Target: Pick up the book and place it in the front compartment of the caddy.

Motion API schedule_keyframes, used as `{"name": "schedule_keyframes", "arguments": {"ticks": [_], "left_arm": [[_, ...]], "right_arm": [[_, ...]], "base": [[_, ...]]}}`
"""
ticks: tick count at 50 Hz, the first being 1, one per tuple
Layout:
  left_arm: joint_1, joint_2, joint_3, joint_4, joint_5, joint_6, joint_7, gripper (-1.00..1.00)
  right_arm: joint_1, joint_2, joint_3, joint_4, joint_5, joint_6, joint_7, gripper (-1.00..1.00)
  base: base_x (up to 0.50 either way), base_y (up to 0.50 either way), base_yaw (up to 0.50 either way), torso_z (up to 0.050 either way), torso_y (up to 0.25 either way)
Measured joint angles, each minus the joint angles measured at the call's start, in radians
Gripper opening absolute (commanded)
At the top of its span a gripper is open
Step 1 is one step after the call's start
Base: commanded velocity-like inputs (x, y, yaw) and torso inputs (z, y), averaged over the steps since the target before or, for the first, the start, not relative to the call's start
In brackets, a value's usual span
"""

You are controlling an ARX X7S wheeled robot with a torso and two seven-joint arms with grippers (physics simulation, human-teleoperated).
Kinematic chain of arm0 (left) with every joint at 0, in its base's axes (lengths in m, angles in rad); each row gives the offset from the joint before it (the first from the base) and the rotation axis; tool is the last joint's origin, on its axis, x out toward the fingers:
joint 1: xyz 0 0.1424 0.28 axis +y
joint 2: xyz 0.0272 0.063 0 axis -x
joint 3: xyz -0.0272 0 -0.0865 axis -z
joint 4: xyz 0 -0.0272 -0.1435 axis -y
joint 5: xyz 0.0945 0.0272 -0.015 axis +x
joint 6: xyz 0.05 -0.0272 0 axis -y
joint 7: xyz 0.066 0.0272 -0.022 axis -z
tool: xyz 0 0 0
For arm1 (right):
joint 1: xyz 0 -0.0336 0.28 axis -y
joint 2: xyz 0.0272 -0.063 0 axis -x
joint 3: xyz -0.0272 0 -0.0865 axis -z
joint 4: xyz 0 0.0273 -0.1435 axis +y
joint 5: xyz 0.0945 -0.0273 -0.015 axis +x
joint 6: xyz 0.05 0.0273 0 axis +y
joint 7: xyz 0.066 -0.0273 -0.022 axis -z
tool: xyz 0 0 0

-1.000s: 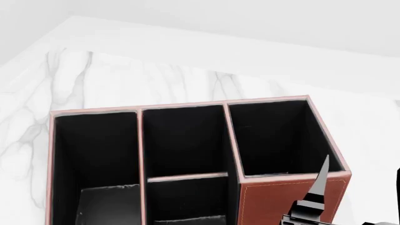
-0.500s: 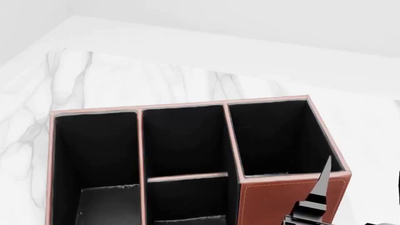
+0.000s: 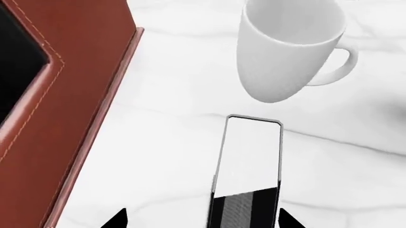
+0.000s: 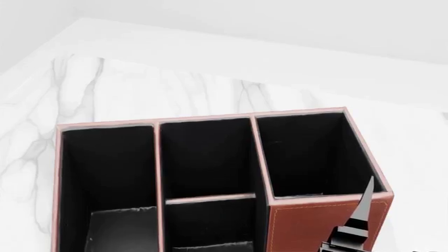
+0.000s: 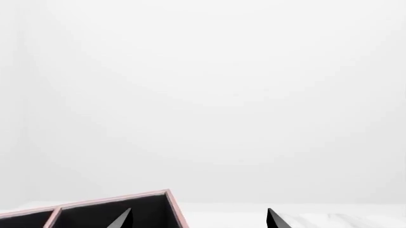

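Note:
The book [image 3: 248,152] shows in the left wrist view, standing on edge on the marble top with its white page edges up, framed by the thin black cover. My left gripper [image 3: 203,221] is open, with one fingertip on each side of the book and not touching it. The reddish-brown caddy [image 3: 76,71] stands beside the book. In the head view the caddy [image 4: 260,157] fills the lower frame with its black compartments open. The book is out of view there. My right gripper [image 5: 198,219] is open and empty at the caddy's right corner [image 5: 114,198]. One of its fingers [image 4: 362,207] points up there.
A white mug [image 3: 292,52] stands on the marble just beyond the book, close to it. The marble counter [image 4: 175,89] runs back to a white wall behind the caddy.
In the head view the right gripper's finger has drifted slightly down and to the right. The caddy has not moved.

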Motion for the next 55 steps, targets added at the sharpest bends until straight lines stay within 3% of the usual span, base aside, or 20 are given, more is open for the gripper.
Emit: {"name": "schedule_keyframes", "arguments": {"ticks": [1,2,12,31,55], "left_arm": [[-0.002,0.002,0.002,-0.007,0.008,0.006,0.002,1.00],[-0.004,0.003,0.003,-0.014,0.018,0.012,0.005,-1.00],[-0.016,0.001,0.016,-0.054,-0.041,0.053,0.120,-1.00],[0.005,-0.010,-0.052,0.006,-0.046,0.066,-0.004,-1.00],[-0.080,-0.038,-0.239,0.116,-0.236,0.008,-0.112,-1.00]], "right_arm": [[0.000,0.000,0.000,0.001,0.000,-0.001,0.000,1.00],[0.000,0.001,0.000,0.002,0.000,-0.002,0.000,1.00],[-0.003,0.003,0.001,0.009,0.003,-0.009,0.002,1.00],[-0.001,0.008,-0.005,0.002,0.005,-0.003,0.008,1.00],[0.003,0.014,-0.019,0.000,0.004,-0.002,0.014,1.00]], "base": [[0.00,0.00,0.00,0.000,0.000],[0.00,0.00,0.00,0.000,0.000],[0.00,0.00,0.00,-0.003,0.000],[0.00,0.00,0.00,-0.001,0.000],[0.00,0.00,0.00,0.000,0.000]]}}
